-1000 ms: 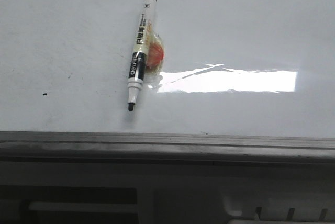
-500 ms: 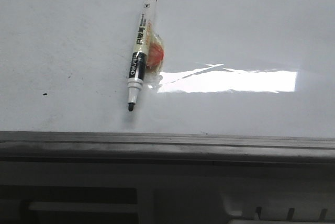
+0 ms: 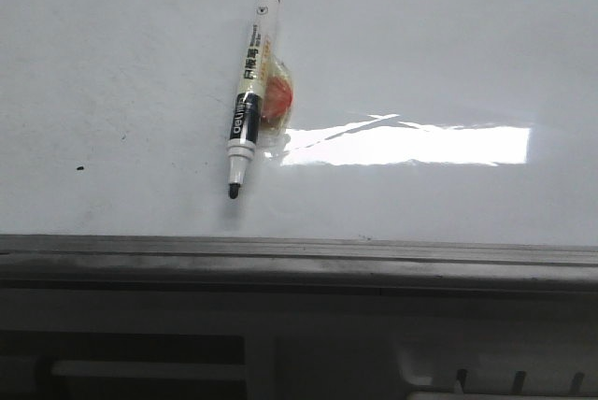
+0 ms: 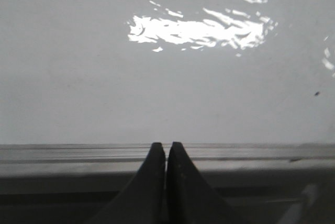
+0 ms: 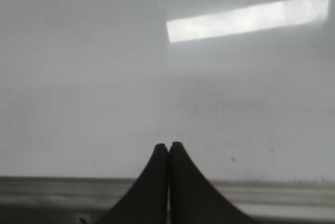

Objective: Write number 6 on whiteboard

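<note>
The whiteboard (image 3: 448, 54) is glossy white with a grey metal edge rail (image 3: 299, 255) along its near side. No drawn number 6 shows on it in any view. A black-and-white marker (image 3: 249, 92) lies uncapped on the board, tip toward the rail, resting on a small orange piece with clear tape (image 3: 278, 101). My left gripper (image 4: 166, 148) is shut and empty over the rail. My right gripper (image 5: 168, 147) is shut and empty just past the rail, over bare board. Neither gripper shows in the front view.
A small black speck (image 3: 79, 169) sits on the board at the left; it also shows in the left wrist view (image 4: 316, 93). A bright rectangular light reflection (image 3: 406, 145) lies right of the marker. Below the rail is a dark frame (image 3: 299, 344).
</note>
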You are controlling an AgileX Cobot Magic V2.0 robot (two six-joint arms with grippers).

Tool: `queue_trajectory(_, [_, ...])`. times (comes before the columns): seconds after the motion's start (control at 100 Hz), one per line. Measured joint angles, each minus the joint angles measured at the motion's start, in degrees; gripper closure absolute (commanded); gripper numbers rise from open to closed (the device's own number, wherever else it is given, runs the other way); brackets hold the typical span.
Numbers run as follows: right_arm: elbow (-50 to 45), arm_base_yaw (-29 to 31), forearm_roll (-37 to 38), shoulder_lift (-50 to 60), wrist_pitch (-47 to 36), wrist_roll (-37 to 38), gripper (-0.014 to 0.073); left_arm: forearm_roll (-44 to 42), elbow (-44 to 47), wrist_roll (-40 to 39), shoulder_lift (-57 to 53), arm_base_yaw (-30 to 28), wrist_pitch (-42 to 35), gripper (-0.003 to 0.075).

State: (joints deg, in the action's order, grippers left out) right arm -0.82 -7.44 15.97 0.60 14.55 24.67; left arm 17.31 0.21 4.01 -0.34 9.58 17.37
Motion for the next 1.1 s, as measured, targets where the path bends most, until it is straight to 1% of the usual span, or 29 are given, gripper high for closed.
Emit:
queue_trajectory(0.02, [0.0,0.0,-0.43,0.0,-1.49,0.0,0.0657,2.29,0.0,0.0,0.0,0.0,-0.58,0.0739])
queue_trajectory(0.07, [0.0,0.0,-2.4,0.0,-5.75,0.0,0.0657,12.6,0.0,0.0,0.0,0.0,-2.13,0.0739])
queue_trajectory(0.14, [0.0,0.0,-6.13,0.0,-12.29,0.0,0.0657,24.41,0.0,0.0,0.0,0.0,-5.09,0.0739])
queue_trajectory(0.16, [0.0,0.0,-7.0,0.0,-13.85,0.0,0.0657,26.49,0.0,-0.11,0.0,0.0,-6.22,0.0739])
queue_trajectory(0.17, [0.0,0.0,-7.25,0.0,-14.55,0.0,0.0657,29.38,0.0,-0.11,0.0,0.0,-7.01,0.0739])
queue_trajectory(0.26, [0.0,0.0,-10.84,0.0,-17.66,0.0,0.0657,37.32,0.0,-0.11,0.0,0.0,-10.84,0.0739])
queue_trajectory(0.33, [0.0,0.0,-14.91,0.0,-18.35,0.14,0.0657,39.83,0.0,-0.11,0.0,-0.03,-12.12,0.0739])
queue_trajectory(0.38, [0.0,0.0,-16.74,0.0,-18.14,0.14,0.0657,39.54,0.0,1.1,0.0,-0.03,-12.49,0.0739])
queue_trajectory(0.42, [0.9,0.0,-17.01,0.0,-16.0,0.14,0.0657,37.59,-0.25,2.95,0.0,-0.03,-11.97,0.0739])
queue_trajectory(0.48, [3.76,0.09,-15.63,0.0,-9.82,0.14,0.0657,32.89,-2.27,4.99,0.12,-0.03,-9.47,0.0739])
queue_trajectory(0.54, [8.44,0.09,-12.2,0.0,-3.41,0.0,0.0657,26.18,-6.48,6.18,2.06,-0.03,-5.36,0.0739])
queue_trajectory(0.57, [10.65,0.09,-10.45,-0.35,0.13,-0.27,0.0657,23.21,-8.69,6.47,4.33,-0.03,-3.49,0.0739])
queue_trajectory(0.64, [15.75,0.09,-7.11,-2.23,5.09,-1.21,0.0657,16.7,-14.45,6.88,10.55,-0.03,1.42,0.0739])
queue_trajectory(0.7, [19.3,0.09,-5.79,-4.12,6.99,-1.74,0.0657,12.93,-18.89,7.29,16.45,-0.03,5.93,0.0739])
queue_trajectory(0.75, [21.44,0.09,-5.69,-5.92,7.8,-2.05,0.0651,11.38,-22.97,7.74,21.77,-0.03,9.43,0.0736])
queue_trajectory(0.8, [23.21,0.09,-5.69,-7.98,8.63,-2.22,0.0616,10.87,-26.27,8.6,26.94,-0.03,12.86,0.0716])
queue_trajectory(0.86, [25.15,0.09,-5.69,-9.94,10.39,-2.31,0.0516,11.28,-29.52,10.84,32.96,-0.03,16.95,0.065])
queue_trajectory(0.91, [26.41,0.09,-5.69,-11.51,12.26,-2.36,0.0406,13.04,-31.73,13.85,36.89,0.13,19.31,0.0549])
queue_trajectory(0.93, [26.89,0.09,-5.69,-12.14,13.09,-2.36,0.0356,13.73,-32.46,14.54,38.35,0.52,19.91,0.052])
queue_trajectory(0.96, [27.52,0.09,-5.69,-12.9,14.14,-2.45,0.0293,15.72,-33.44,16.15,40.06,1.27,20.34,0.0449])
queue_trajectory(0.99, [28.05,0.09,-5.69,-13.78,15.3,-2.45,0.0224,17.57,-34.05,17.47,41.94,2.27,20.59,0.0396])
queue_trajectory(1.03, [28.74,0.09,-5.79,-14.68,16.21,-2.45,0.0175,20.6,-34.72,19.51,43.64,4.21,20.59,0.0337])
queue_trajectory(1.05, [29.01,0.09,-5.79,-14.94,16.57,-2.45,0.0156,22.13,-34.83,20.52,44.56,5.33,20.59,0.0322])
queue_trajectory(1.1, [29.25,0.09,-5.79,-15.89,16.88,-2.45,0.0143,25.01,-35.49,22.42,46.5,8.21,20.45,0.0323])
